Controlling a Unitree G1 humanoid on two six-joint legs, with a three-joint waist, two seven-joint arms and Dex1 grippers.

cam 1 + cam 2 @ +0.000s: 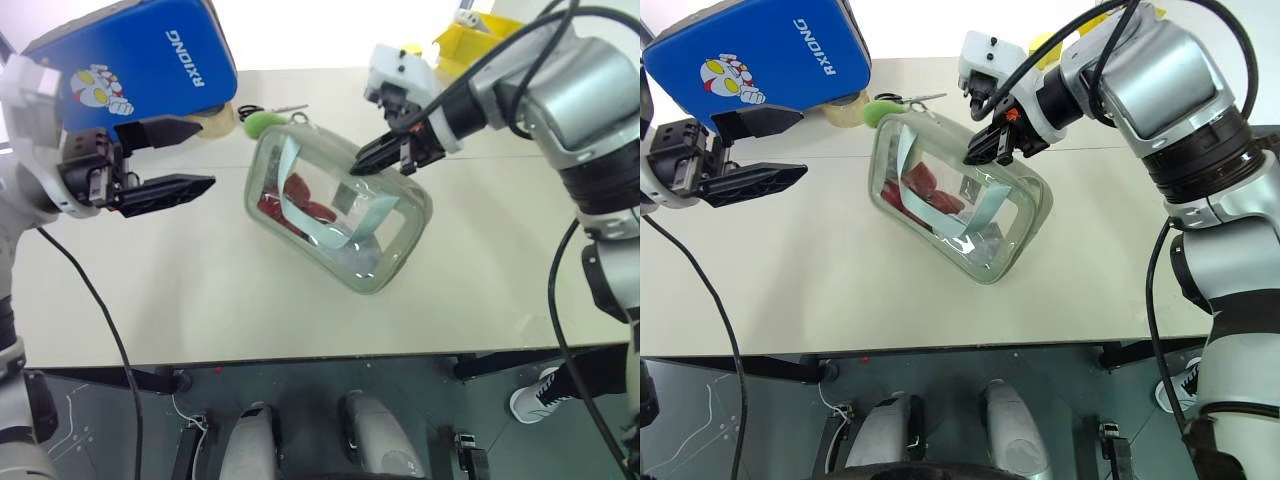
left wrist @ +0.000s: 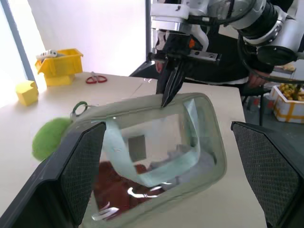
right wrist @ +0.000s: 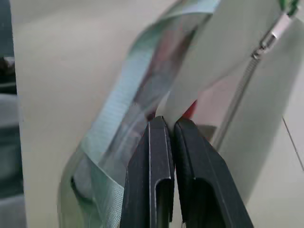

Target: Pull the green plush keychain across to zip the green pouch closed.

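Writing: we read "RXIONG" in white on the blue case [image 1: 140,60], beside a red-and-silver cartoon hero; the case is at the table's [image 1: 200,290] far left.
Pouch: the pouch [image 1: 335,205] lies near the table's middle, clear window up, red contents and a teal strap [image 1: 350,232] showing through.
Long axis: we see it run diagonally, from far left to near right.
Keychain: the keychain [image 1: 262,123] sits at the pouch's far-left end, just beside the case, pointing away from the pouch.
Right gripper: our right gripper [image 1: 362,163] has its fingers pressed together, pinching the pouch's far edge partway along its length.
Left gripper: our left gripper [image 1: 180,160] hovers to the left of the pouch, fingers wide apart, touching nothing, aimed at the pouch.
Far side: a yellow bin [image 2: 59,66], a yellow block [image 2: 27,91] and scissors [image 2: 96,79].
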